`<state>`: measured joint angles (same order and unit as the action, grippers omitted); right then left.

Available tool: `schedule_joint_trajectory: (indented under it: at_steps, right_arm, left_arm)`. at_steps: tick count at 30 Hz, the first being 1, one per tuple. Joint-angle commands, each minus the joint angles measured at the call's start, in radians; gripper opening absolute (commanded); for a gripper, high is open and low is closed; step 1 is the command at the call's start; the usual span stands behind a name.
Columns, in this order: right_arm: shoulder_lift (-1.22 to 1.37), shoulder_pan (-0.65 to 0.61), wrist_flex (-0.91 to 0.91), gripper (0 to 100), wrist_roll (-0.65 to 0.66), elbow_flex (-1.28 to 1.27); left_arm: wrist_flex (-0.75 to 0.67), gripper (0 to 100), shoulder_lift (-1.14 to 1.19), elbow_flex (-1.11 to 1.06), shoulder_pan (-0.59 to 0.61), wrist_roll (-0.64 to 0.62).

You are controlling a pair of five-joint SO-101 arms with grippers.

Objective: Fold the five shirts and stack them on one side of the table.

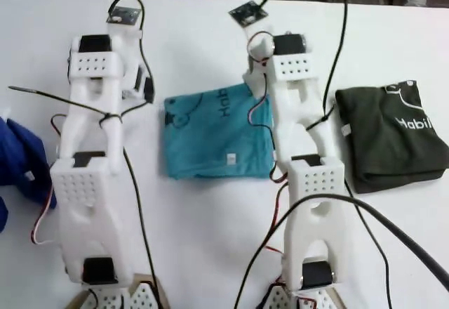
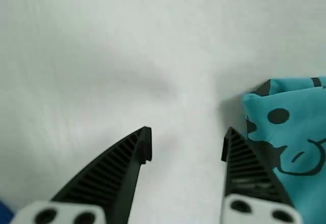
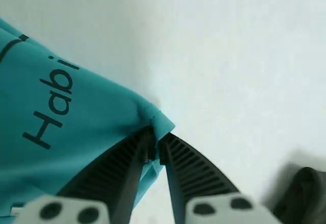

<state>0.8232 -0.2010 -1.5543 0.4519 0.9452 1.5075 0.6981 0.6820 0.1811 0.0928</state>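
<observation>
Teal shirt (image 1: 214, 133): folded flat in the middle of the desk (image 1: 210, 239), between your two arms.
Right gripper (image 3: 155, 142): jaws pressed together on one far corner of the teal shirt, pinching the cloth.
Left gripper (image 2: 186, 142): jaws spread over bare desk just beside the other far corner, holding nothing.
Dark shirt (image 1: 393, 137): folded, near the desk's right edge.
Blue shirt (image 1: 17, 158): bunched at the left edge.
Handling: soft, light, limp cloth that will likely sag and slide. Grip both corners together so your folds don't spill open.
</observation>
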Motion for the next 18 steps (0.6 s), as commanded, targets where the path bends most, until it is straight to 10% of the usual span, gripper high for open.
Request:
schedule_joint_trajectory:
  at_steps: [1, 13, 18]
  right_arm:
    - [-0.008, 0.01, -0.002, 2.0, 0.043, 0.041]
    - [0.01, -0.025, -0.016, 17.5, 0.081, 0.072]
    - [-0.048, -0.039, -0.127, 6.7, 0.018, 0.132]
  left_arm:
    - [-0.014, 25, -0.011, 0.044, 0.009, -0.003]
    - [-0.014, 25, -0.011, 0.044, 0.009, -0.003]
    - [-0.012, 25, -0.011, 0.044, -0.003, -0.006]
